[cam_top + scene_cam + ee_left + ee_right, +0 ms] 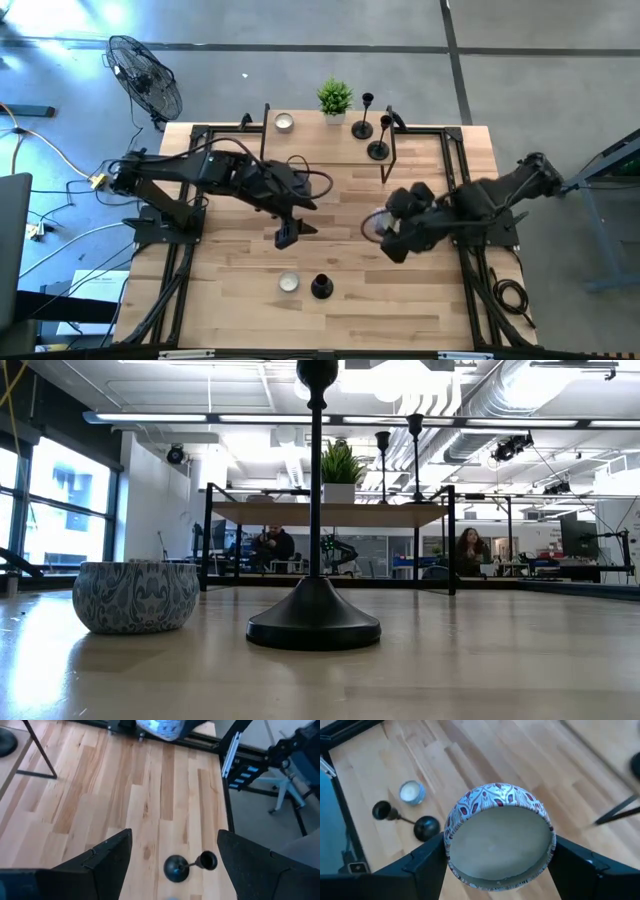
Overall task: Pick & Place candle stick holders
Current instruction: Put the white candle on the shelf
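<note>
Candle stick holder [176, 868] upright on table, below open left claw [172, 857].

Potted green plant [334, 98] on black-framed shelf [290, 137], floor fan [146, 76], small patterned tin [136, 596] on wooden table [240, 300]

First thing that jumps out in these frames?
The right gripper holds a patterned round tin between its fingers, above the table's right half. A black candlestick holder stands at the near edge beside a small tin candle; two more holders stand on the raised shelf by a potted plant.
</note>
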Robot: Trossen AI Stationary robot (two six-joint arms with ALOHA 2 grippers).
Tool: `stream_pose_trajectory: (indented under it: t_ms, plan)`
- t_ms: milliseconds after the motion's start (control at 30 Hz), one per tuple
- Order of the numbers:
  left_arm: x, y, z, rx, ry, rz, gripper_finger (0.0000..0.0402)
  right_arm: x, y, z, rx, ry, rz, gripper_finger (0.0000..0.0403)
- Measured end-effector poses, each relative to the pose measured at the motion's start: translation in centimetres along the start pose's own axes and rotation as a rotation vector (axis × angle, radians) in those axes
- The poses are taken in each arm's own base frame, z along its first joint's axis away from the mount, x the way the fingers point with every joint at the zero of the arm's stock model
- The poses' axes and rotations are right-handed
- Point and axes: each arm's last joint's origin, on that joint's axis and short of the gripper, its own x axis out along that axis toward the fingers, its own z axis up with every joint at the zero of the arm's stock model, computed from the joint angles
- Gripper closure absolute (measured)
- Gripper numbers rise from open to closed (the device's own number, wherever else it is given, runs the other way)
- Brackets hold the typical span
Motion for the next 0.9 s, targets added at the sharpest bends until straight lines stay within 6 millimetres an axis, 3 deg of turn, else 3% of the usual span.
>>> stream_pose_trajectory:
  t_ms: [267, 467, 900]
  plan:
    - [-2.3, -0.9, -0.3, -0.015, -0.064, 0.032, 0.0114, 0.5, -2.4, 3.6, -0.033, 0.0, 0.003, 0.0122]
    - [-4.1, -1.7, -1.0, 0.003, -0.106, 0.144, 0.0114, 1.5, -4.0, 5.2, -0.044, 0.009, -0.025, 0.0122]
    - [-4.7, -2.0, -1.5, -0.021, -0.143, 0.267, 0.0114, 5.3, -4.4, 9.0, -0.144, 0.082, -0.04, 0.0122]
